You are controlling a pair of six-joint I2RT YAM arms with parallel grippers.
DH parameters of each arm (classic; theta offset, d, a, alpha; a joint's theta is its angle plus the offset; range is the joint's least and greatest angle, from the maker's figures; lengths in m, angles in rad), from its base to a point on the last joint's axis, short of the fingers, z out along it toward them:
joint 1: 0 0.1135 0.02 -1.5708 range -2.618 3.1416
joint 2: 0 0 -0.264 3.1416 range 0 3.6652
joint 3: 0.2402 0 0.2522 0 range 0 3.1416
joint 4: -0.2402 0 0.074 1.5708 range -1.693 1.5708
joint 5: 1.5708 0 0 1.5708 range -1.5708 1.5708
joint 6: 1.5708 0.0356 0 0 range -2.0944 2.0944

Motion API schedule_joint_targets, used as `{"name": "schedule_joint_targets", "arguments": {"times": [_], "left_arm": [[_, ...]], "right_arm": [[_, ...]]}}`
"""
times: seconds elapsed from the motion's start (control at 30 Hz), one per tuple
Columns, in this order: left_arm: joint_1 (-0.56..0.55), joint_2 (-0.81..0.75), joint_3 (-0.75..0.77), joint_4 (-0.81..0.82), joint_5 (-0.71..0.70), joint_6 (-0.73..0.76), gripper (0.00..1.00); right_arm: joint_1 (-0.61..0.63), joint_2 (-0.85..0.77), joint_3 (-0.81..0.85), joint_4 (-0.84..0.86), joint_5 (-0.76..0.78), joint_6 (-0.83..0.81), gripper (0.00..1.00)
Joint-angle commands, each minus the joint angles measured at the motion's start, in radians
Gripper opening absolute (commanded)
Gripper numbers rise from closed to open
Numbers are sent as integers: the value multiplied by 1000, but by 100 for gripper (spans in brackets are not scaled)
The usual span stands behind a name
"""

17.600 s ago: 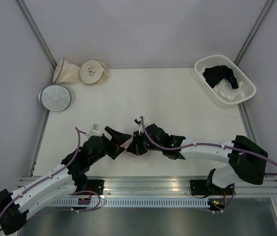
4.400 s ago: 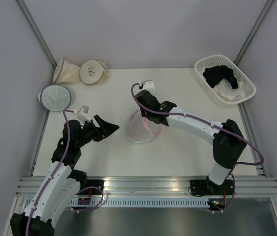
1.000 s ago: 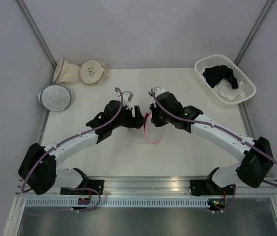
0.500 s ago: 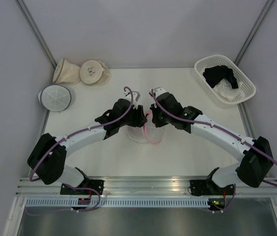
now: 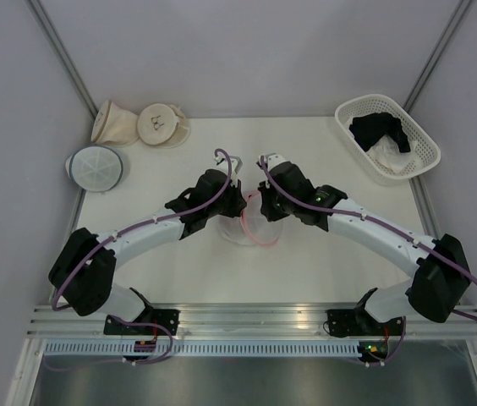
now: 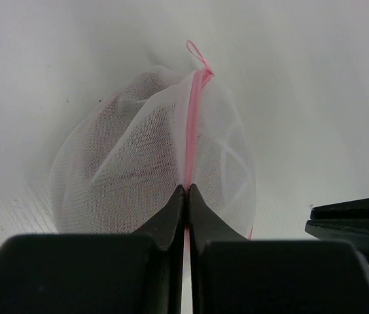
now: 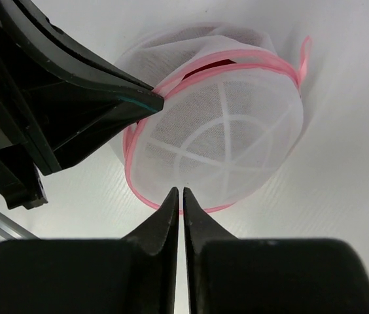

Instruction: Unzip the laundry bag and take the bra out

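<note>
From above, my left hand (image 5: 238,205) and right hand (image 5: 263,203) cover the top of the laundry bag (image 5: 254,231). At my left wrist, my fingers (image 6: 171,216) pinch the pink rim and hide the bag's lower part, and the zipper's slider is out of sight. The bra (image 7: 205,65) shows only as a dark red sliver between the pink edges. The left wrist picture's right edge cuts off my right fingers (image 7: 161,219).

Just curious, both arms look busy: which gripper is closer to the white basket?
Right. The right gripper is on the side of the laundry bag facing the white basket in the far right corner; the left gripper is on the bag's opposite side, farther off.
</note>
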Motion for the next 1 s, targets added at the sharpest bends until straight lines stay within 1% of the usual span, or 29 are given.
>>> {"name": "schedule_joint_targets", "arguments": {"times": [0.0, 0.03, 0.07, 0.13, 0.17, 0.23, 0.4, 0.53, 0.63, 0.67, 0.73, 0.77, 0.83, 0.87, 0.97], "left_arm": [[-6, -41, 10, 48, 1, -14, 2], [-6, -44, -1, 53, 1, -22, 2], [-6, -47, -7, 59, -1, -31, 2], [-6, -56, -21, 78, -5, -62, 2], [-6, -56, -31, 81, -11, -83, 2], [-6, -56, -39, 85, -10, -99, 2], [-6, -59, -61, 85, -10, -133, 2], [-6, -74, -79, 84, -21, -140, 2], [-6, -82, -84, 82, -25, -139, 2], [-6, -85, -87, 81, -27, -137, 2], [-6, -88, -87, 78, -28, -136, 2], [-6, -88, -87, 75, -31, -133, 2], [-6, -90, -90, 73, -33, -133, 2], [-4, -90, -90, 73, -34, -131, 2], [-4, -93, -93, 68, -39, -128, 2]], "right_arm": [[5, -3, -42, 68, -25, 12, 13], [8, -3, -55, 82, -25, 12, 18], [16, -1, -67, 96, -25, 15, 30], [36, 8, -99, 142, -27, 18, 36], [47, 17, -107, 157, -24, 26, 44], [79, 33, -127, 199, -16, 36, 46], [143, 68, -150, 306, -4, 66, 47], [157, 105, -151, 340, 10, 76, 47], [166, 118, -145, 339, 39, 76, 43], [167, 119, -145, 335, 64, 76, 37], [170, 120, -139, 320, 90, 76, 30], [170, 120, -136, 302, 113, 76, 21], [171, 114, -130, 291, 136, 73, 9], [171, 111, -130, 286, 143, 73, 0], [173, 99, -125, 265, 168, 66, 0]]}}
